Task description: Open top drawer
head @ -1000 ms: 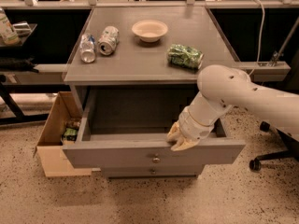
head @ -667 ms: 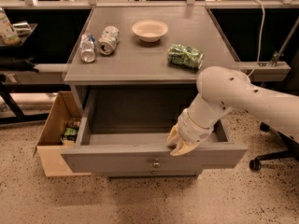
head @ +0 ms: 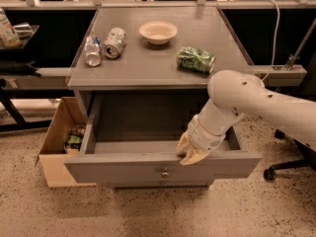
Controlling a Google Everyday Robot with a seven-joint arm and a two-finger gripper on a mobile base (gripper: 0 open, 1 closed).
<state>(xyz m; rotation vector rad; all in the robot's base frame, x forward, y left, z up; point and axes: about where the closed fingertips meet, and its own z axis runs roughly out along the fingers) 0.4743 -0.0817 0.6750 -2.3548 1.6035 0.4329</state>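
The top drawer (head: 123, 169) of the grey cabinet is pulled far out, its deep grey box open and empty, with a small round metal knob (head: 165, 174) at the centre of its flat front. My gripper (head: 190, 154) rests on the top edge of the drawer front, right of centre, with the white arm reaching in from the right. A lower drawer's knob (head: 160, 182) shows just beneath.
On the cabinet top (head: 148, 63) lie a clear bottle (head: 92, 51), a can (head: 114, 35), a white bowl (head: 158, 31) and a crushed green can (head: 195, 59). A cardboard box (head: 59, 142) stands at the left. An office chair base (head: 286, 164) is at the right.
The drawer has slid a little further out towards the camera, with my gripper moving along on its front edge.
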